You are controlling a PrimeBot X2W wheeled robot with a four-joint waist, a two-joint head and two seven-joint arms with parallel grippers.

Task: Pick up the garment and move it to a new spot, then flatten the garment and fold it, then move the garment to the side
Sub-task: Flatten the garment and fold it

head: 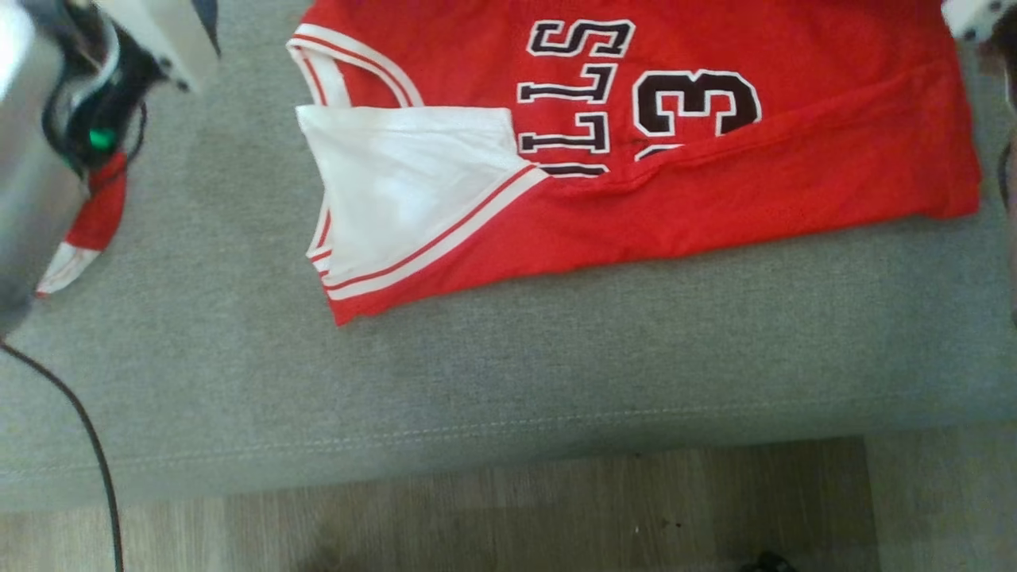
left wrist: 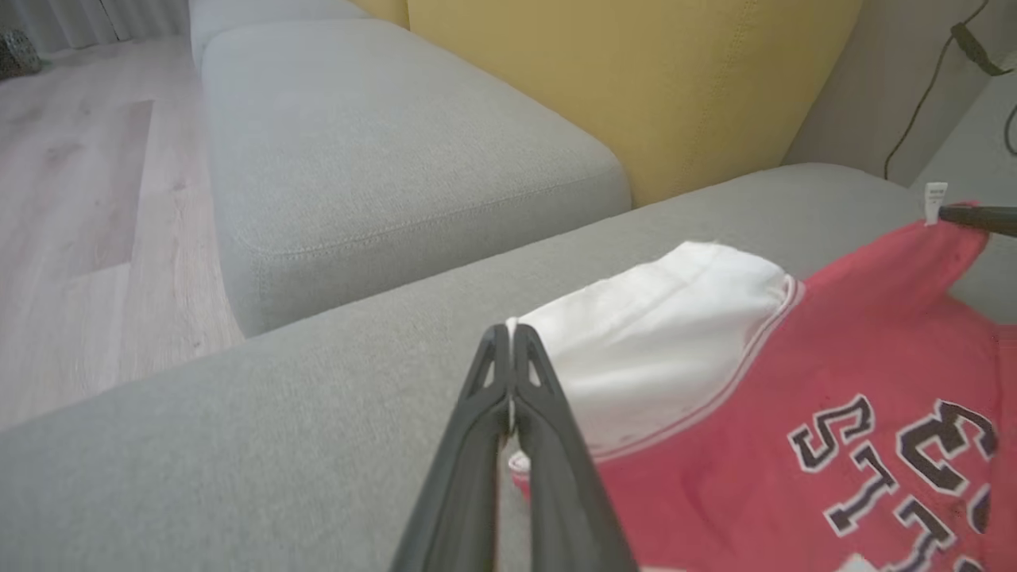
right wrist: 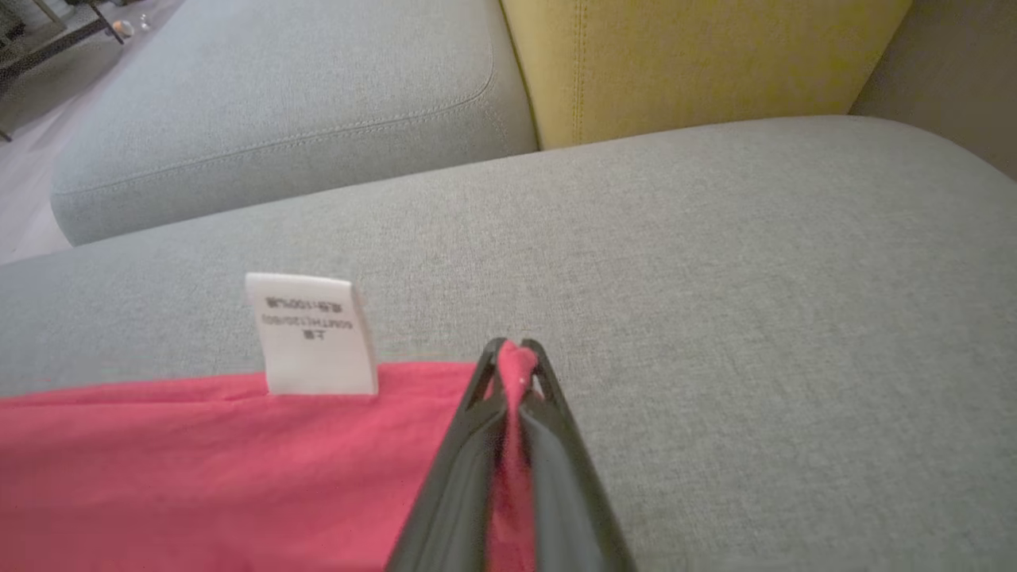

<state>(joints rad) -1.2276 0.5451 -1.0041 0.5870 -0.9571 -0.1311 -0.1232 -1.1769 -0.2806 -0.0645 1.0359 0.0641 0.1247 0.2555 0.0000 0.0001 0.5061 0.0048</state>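
Jersey (head: 715,206): one, red, lying across the grey seat cushion (head: 556,365) in the head view. Its near long edge was turned up over the body, so the fold covered part of the black lettering and cut off the bottom of the numeral 3. At its left end one white inner panel showed, edged with red and white stripes.

Both grippers were closed on cloth. In the left wrist view the left gripper (left wrist: 508,349) had its two fingers pressed together, with a thin white and red edge of the jersey caught between them, just at the corner of the white panel. In the head view, one red-and-white strip (head: 83,226) hung below the left arm, apart from the main body; I could not tell how it joined the rest. In the right wrist view the right gripper (right wrist: 516,357) was shut on a pinch of red fabric at the jersey's far edge, and the cloth bulged out past the fingertips. One white care label (right wrist: 311,334) stood up from that edge, just beside the fingers.

I counted two grey seat cushions, the second (left wrist: 381,143) lying beyond the first, and one yellow backrest (left wrist: 636,79) behind them. One black cable (head: 87,429) ran down the cushion's front toward the wood floor (head: 477,508).
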